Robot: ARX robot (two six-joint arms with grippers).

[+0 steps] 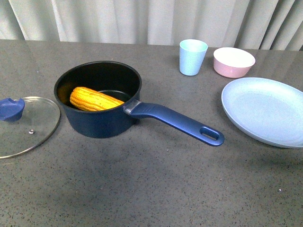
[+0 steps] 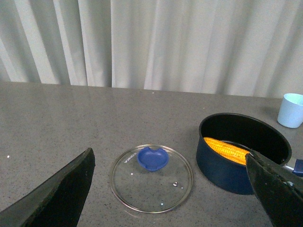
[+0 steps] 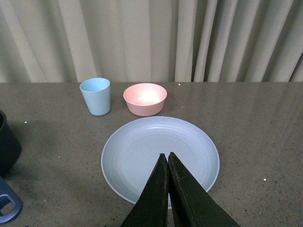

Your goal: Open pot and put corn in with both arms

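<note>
Nearest you, your left gripper (image 2: 170, 189) hangs with its jaws spread wide above the round glass lid with a blue knob (image 2: 151, 178) by the tabletop's left edge; your right gripper (image 3: 168, 163) is pinched closed on nothing over the pale blue plate (image 3: 189, 137). Farther in, the ridged yellow corn cob (image 1: 94, 99) lies tilted inside the uncovered navy saucepan (image 1: 98, 100), so the task looks done. The lid is likely slick and breakable, so take it by the knob; lift the stiff pan by its long handle (image 1: 177, 122).

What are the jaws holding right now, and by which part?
Nothing. The left gripper is open above the lid; the right gripper is shut empty over the plate.
</note>
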